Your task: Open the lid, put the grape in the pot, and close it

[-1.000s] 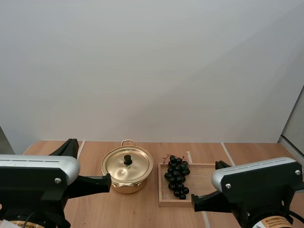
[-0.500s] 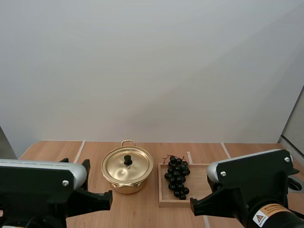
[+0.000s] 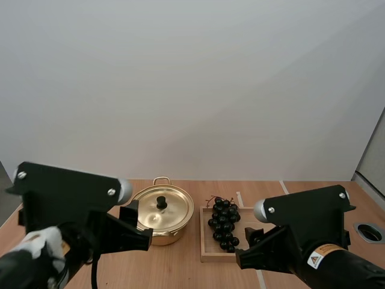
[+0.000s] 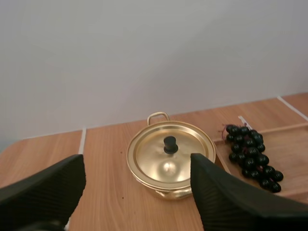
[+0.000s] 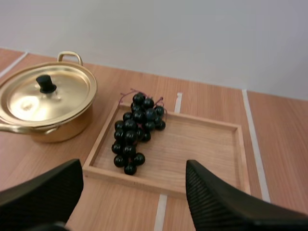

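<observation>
Showing the task at its outset: on the desk (image 3: 180, 265) the wooden tray (image 5: 202, 149) and the gold pot (image 3: 159, 236) stand just beside each other, the lid (image 3: 171, 212) sits shut on the pot, and the bunch of grapes (image 3: 224, 224) lies in the tray's pot-side half, so opening, loading and closing all remain. The left gripper (image 4: 137, 159) faces the pot and the right gripper (image 5: 134, 166) faces the tray, each with fingers (image 4: 226, 202) wide apart, holding and touching nothing. The lid hides the pot's interior, and in the high view the right arm (image 3: 313, 247) covers the tray's near right corner.
</observation>
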